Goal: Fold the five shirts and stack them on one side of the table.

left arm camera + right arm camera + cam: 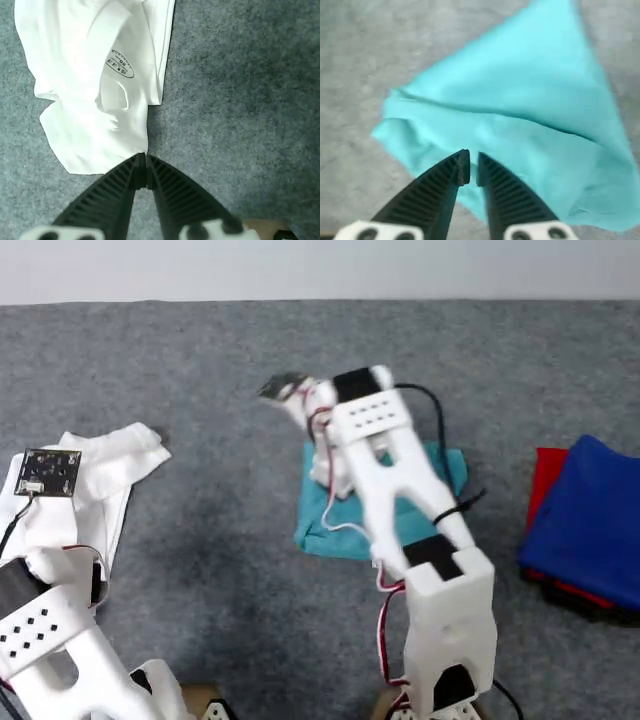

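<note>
On the grey table (pixel 220 540), a white shirt (pixel 100 475) lies crumpled and unfolded at 9 o'clock. The left claw (pixel 146 167) is clenched, its tips meeting right at the hem corner of the white shirt (pixel 90 90). I cannot tell whether any cloth is pinched between them. An oval neck label (pixel 120 63) faces up on the shirt.

A teal shirt (pixel 312 525) sits near the table's centre, roughly folded, with the right arm stretched over it toward 12 o'clock. The right claw (pixel 470 167) hangs over the teal shirt (pixel 520 115) with its jaws parted by a thin slit.

At 3 o'clock, well apart from the teal shirt, a blue shirt (pixel 590 520) lies folded on a red shirt (pixel 548 475), and a dark layer (pixel 565 595) shows beneath them.
</note>
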